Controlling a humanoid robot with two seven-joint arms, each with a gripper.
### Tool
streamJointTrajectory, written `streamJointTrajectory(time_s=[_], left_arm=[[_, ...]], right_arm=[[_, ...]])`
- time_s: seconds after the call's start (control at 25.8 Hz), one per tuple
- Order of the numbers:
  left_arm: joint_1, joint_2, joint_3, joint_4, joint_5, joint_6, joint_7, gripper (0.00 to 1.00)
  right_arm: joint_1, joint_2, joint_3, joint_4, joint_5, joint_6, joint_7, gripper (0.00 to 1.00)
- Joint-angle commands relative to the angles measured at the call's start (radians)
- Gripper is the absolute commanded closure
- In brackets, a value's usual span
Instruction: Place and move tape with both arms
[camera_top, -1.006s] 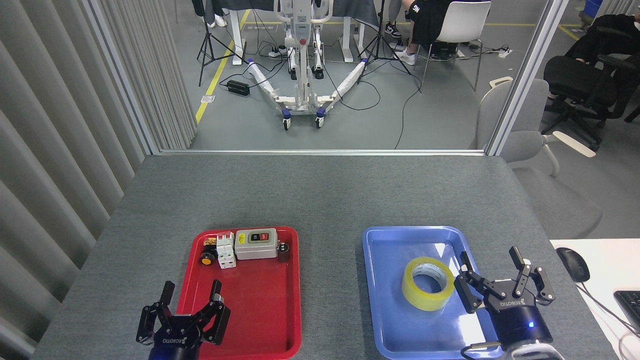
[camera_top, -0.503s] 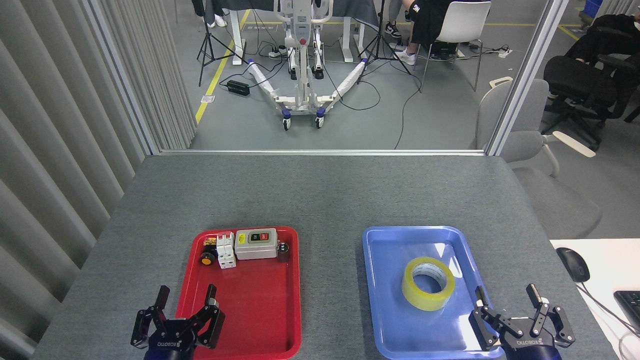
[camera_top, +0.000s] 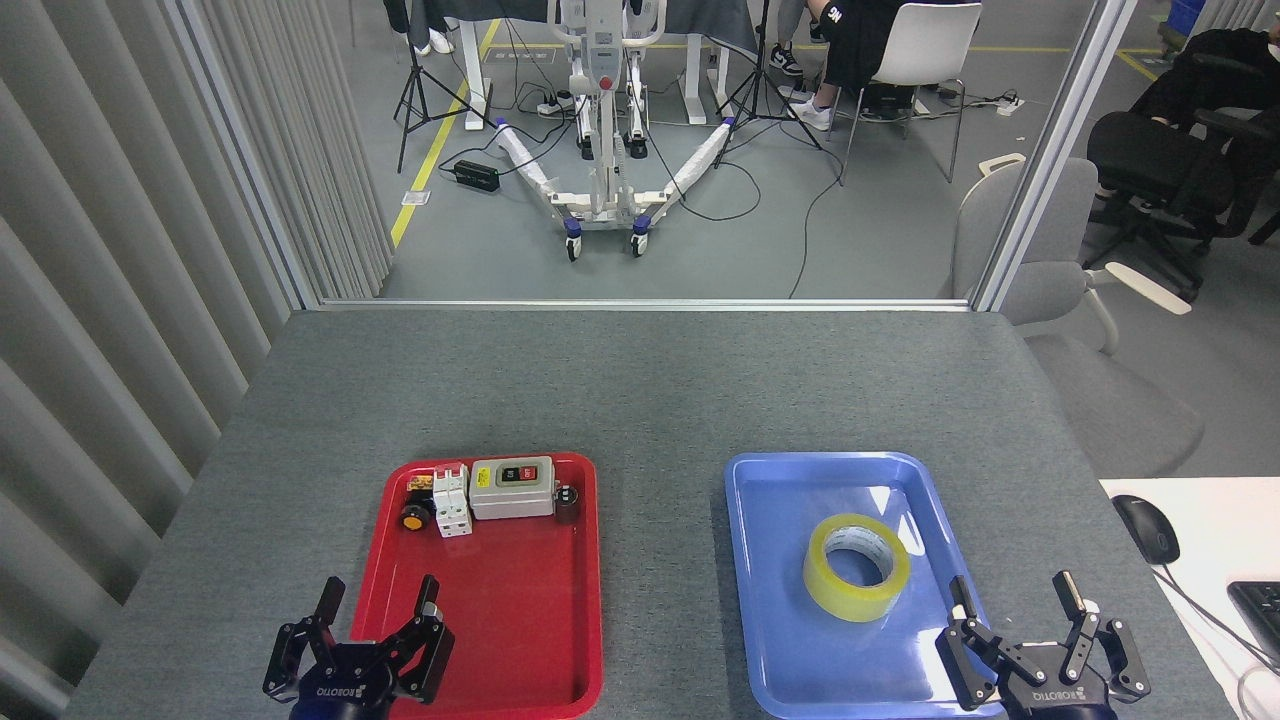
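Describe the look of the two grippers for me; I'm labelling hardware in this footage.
Both are black, jointed, multi-finger grippers. The left gripper and right gripper each carry white ROBOTIQ lettering on the palm block, upside down in the head view. Small pale patches show near some fingertips. Only the grippers show; no gripper cables are in view.

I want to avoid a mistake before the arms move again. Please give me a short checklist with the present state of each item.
1. Tape lies flat in the blue tray: ok.
2. Right pincer open, empty: ok.
3. Left pincer open, empty: ok.
4. Right pincer clear of the tape, at the tray's near right corner: ok.
5. Near half of the red tray bare; the switch parts sit at its far end: ok.
6. Whether the left pincer touches the red tray: cannot tell.
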Motion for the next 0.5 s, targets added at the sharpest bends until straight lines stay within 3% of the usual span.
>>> streamJointTrajectory(time_s=[0.0, 0.46], left_arm=[[-0.001, -0.004, -0.001, -0.007, 0.000, -0.008, 0.002, 0.00], [0.035, -0.009, -0.001, -0.029, 0.000, -0.002, 0.005, 0.00]], right_arm=[[0.009, 0.007, -0.002, 0.007, 0.000, -0.001, -0.015, 0.01], [0.026, 0.011, 0.000, 0.012, -0.002, -0.001, -0.015, 0.01]])
